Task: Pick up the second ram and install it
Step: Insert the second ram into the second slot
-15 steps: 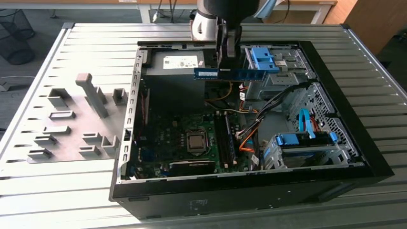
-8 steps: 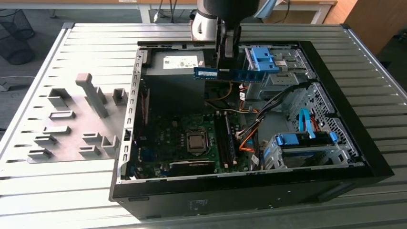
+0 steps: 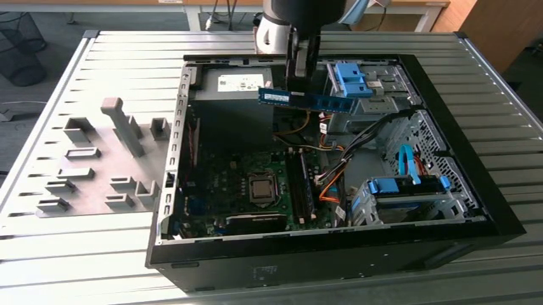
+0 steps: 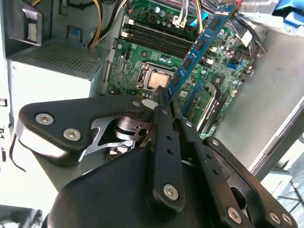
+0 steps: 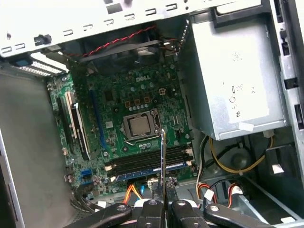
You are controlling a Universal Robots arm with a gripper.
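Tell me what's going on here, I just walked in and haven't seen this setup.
A robot arm's gripper is shut on the second ram, holding it in the air above the open computer case. The stick is not yet seated; the motherboard's memory slots lie below it. Grey holders sit on the table beside the case.

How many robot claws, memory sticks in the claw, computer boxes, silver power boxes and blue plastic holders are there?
gripper: 1
second ram, held in the gripper: 1
open computer case: 1
silver power supply box: 1
blue plastic brackets: 2
Total: 6
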